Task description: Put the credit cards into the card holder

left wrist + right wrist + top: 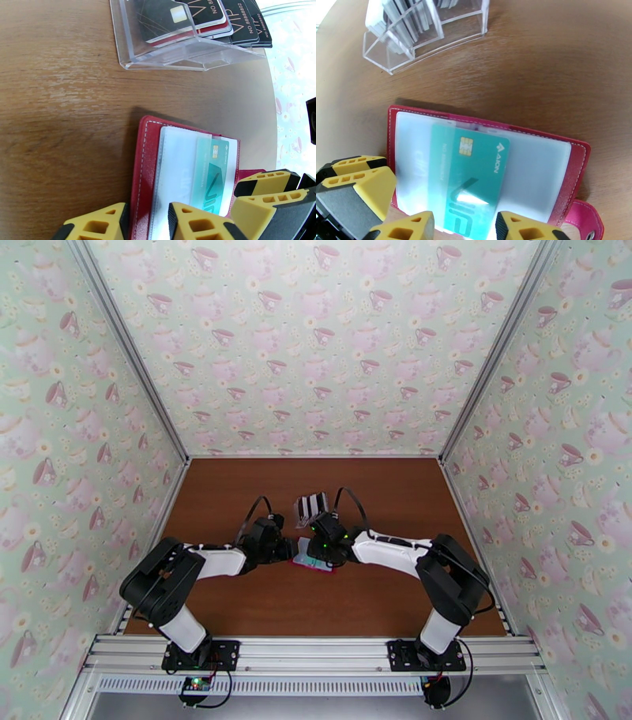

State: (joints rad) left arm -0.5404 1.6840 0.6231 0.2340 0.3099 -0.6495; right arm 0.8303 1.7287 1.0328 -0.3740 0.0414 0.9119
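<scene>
1. Card holder (576, 173): red, lying open and flat on the tabletop (553, 79) between both tools. It is just near of the clear acrylic rack (177, 51) of black VIP cards (237, 19).
2. Teal chip card (474, 173): lies on the holder's frosted pocket, its left strip paler as if under the film.
3. Right tool (465, 227): half parted, fingers flanking the card's near end; real pinch cannot be told.
4. Left tool (144, 221): narrowly parted, straddling the holder's left edge and clasping nothing evident.
5. Handling, judged: pin the holder leftward, slide the card flat and square, and release only once seated.
</scene>
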